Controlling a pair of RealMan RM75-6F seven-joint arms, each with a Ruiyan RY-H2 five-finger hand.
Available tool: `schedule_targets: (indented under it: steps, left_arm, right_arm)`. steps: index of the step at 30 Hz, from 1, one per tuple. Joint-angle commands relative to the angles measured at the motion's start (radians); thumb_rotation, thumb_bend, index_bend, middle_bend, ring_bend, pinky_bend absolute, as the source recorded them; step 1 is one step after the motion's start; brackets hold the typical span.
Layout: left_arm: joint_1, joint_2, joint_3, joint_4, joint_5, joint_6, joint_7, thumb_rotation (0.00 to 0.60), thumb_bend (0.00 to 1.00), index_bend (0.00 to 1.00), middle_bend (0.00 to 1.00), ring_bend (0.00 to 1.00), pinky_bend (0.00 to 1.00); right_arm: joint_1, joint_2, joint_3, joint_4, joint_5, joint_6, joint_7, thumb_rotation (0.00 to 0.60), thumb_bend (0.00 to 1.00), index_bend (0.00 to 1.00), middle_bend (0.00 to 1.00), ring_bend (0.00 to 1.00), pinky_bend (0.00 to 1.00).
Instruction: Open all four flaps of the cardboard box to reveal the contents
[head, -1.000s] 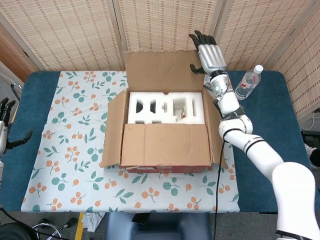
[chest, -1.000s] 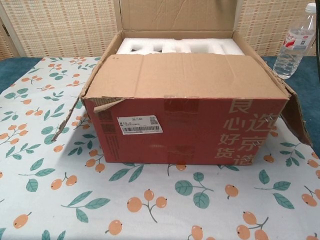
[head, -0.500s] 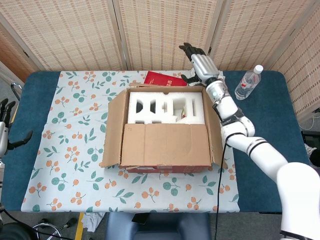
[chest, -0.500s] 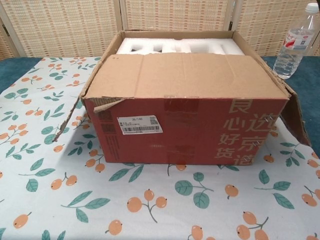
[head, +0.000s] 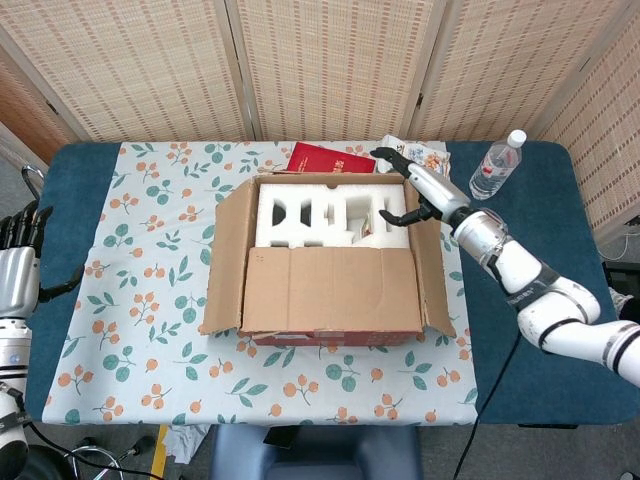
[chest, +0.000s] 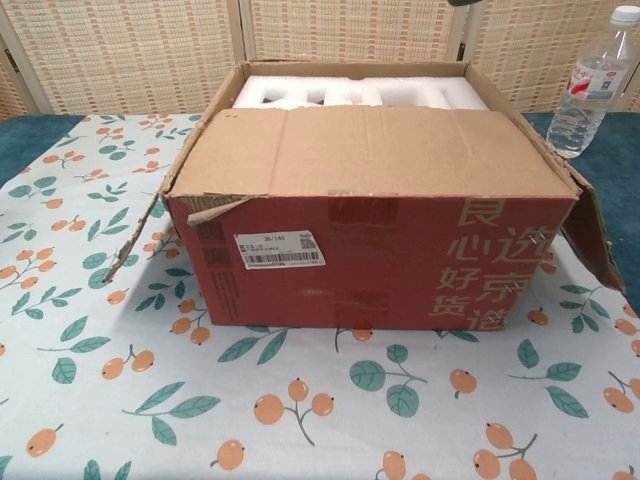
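The cardboard box (head: 330, 320) stands mid-table on the floral cloth. Its left flap (head: 228, 255) and right flap (head: 433, 270) hang outward. The back flap (head: 332, 158) is folded down behind. The front flap (head: 330, 288) still lies flat over the near half of the top, as the chest view also shows (chest: 370, 150). White foam packing (head: 325, 215) fills the open half. My right hand (head: 413, 188) hovers over the box's back right corner, fingers spread, holding nothing. Fingers apart and empty, my left hand (head: 18, 268) stays at the table's far left edge.
A water bottle (head: 497, 165) stands right of the box on the blue table, also visible in the chest view (chest: 590, 85). A small printed packet (head: 422, 151) lies behind the box's right corner. Wicker screens (head: 330, 60) close off the back.
The back flap went from upright to folded down behind the box. My right hand came down and forward from above that flap to the back right corner. The left hand shifted slightly.
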Motion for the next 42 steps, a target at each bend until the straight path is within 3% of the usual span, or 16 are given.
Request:
schedule_targets:
  steps: [1, 8, 13, 25, 32, 42]
  left_arm:
    - [-0.006, -0.012, -0.001, -0.016, -0.013, 0.007, 0.03, 0.497, 0.35, 0.0, 0.0, 0.0, 0.02]
    - [-0.013, -0.037, 0.0, -0.034, -0.029, 0.02, 0.081, 0.498, 0.35, 0.0, 0.0, 0.0, 0.02]
    - [-0.019, -0.052, 0.001, -0.043, -0.045, 0.027, 0.12, 0.498, 0.35, 0.0, 0.0, 0.0, 0.02]
    - [-0.03, -0.073, -0.011, -0.04, -0.094, 0.03, 0.171, 0.495, 0.35, 0.0, 0.0, 0.0, 0.02]
    - [-0.031, -0.075, -0.013, -0.038, -0.105, 0.031, 0.178, 0.499, 0.35, 0.0, 0.0, 0.0, 0.01]
    - [-0.03, -0.072, -0.011, -0.038, -0.098, 0.031, 0.168, 0.495, 0.35, 0.0, 0.0, 0.0, 0.02]
  right_arm:
    - [-0.062, 0.069, -0.055, -0.046, -0.154, 0.039, 0.166, 0.6, 0.42, 0.0, 0.0, 0.0, 0.05]
    - [-0.051, 0.077, -0.191, 0.014, -0.353, 0.144, 0.495, 0.6, 0.42, 0.0, 0.0, 0.0, 0.17]
    - [-0.015, 0.043, -0.304, 0.137, -0.482, 0.284, 0.782, 0.6, 0.42, 0.0, 0.0, 0.0, 0.21]
    - [0.068, -0.134, -0.495, 0.473, -0.596, 0.514, 1.216, 0.6, 0.42, 0.0, 0.0, 0.0, 0.25]
    - [0.095, -0.186, -0.56, 0.566, -0.604, 0.572, 1.285, 0.6, 0.42, 0.0, 0.0, 0.0, 0.26]
    - [0.117, -0.193, -0.612, 0.569, -0.579, 0.6, 1.292, 0.6, 0.42, 0.0, 0.0, 0.0, 0.26]
